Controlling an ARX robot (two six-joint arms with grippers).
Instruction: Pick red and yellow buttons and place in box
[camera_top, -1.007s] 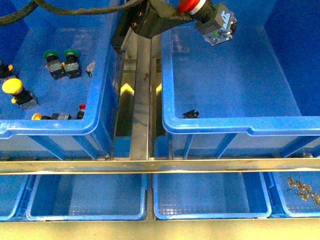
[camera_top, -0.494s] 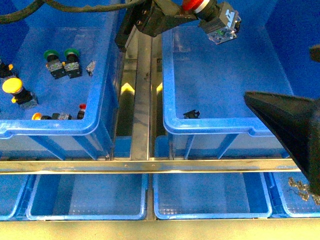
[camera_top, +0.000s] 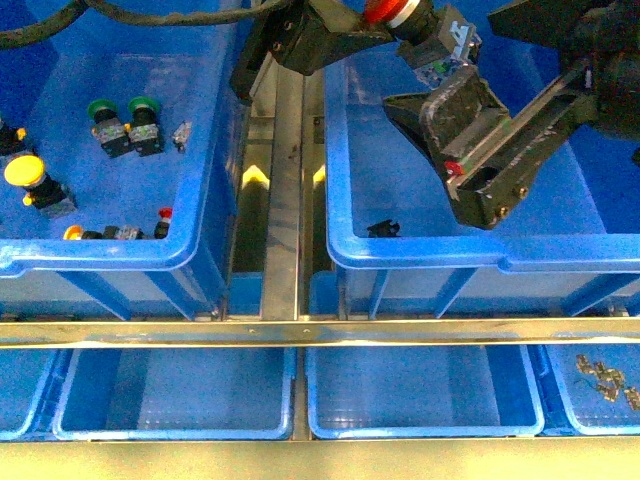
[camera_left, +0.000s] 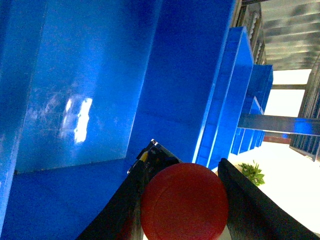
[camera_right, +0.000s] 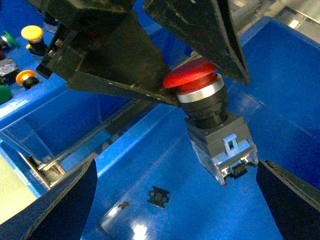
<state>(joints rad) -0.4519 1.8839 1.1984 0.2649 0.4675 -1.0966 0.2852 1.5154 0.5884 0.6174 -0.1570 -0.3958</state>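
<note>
Over the box (camera_top: 420, 250), far-L end, the red button (camera_right: 210, 115) hangs off the floor w/ L jaws clenched on its cap, grey body tilted down. R jaws are spread wide, released, just beside it. Black bit (camera_top: 381, 228) on box floor; yellow button (camera_top: 25, 172) in L bin (camera_top: 100, 252) near green ones (camera_top: 100, 110).

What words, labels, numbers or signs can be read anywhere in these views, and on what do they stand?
No legible text in any view.
Red push-button: no readable marking on its grey block body.
Yellow push-button and green push-buttons: plain caps, bodies too small to read.
Two yellow arrow-like marks in the gap between the left bin and the box: shapes only, no lettering.
</note>
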